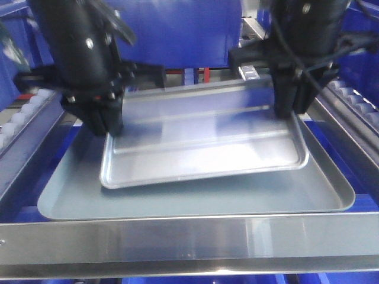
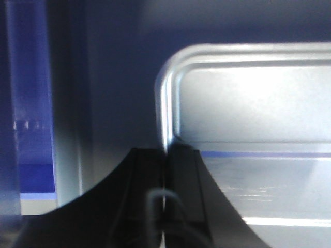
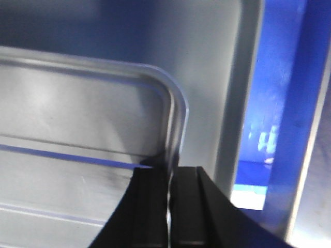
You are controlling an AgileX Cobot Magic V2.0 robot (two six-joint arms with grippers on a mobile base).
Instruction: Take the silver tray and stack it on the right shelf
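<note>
Exterior front-facing: with left gripper (image 1: 109, 127) and right gripper (image 1: 291, 109) clamped on opposite rims of silver tray (image 1: 201, 145), slightly skewed over larger grey-green tray (image 1: 177, 201), hold both sides level, lower evenly, release together.

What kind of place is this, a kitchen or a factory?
Probably a factory or warehouse workstation: roller rails at both sides, a steel front bar, and a robot's left hand and right hand gripping a silver tray.

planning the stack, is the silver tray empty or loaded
Empty. The silver tray shows only bare ribbed floor, nothing lying in it.
</note>
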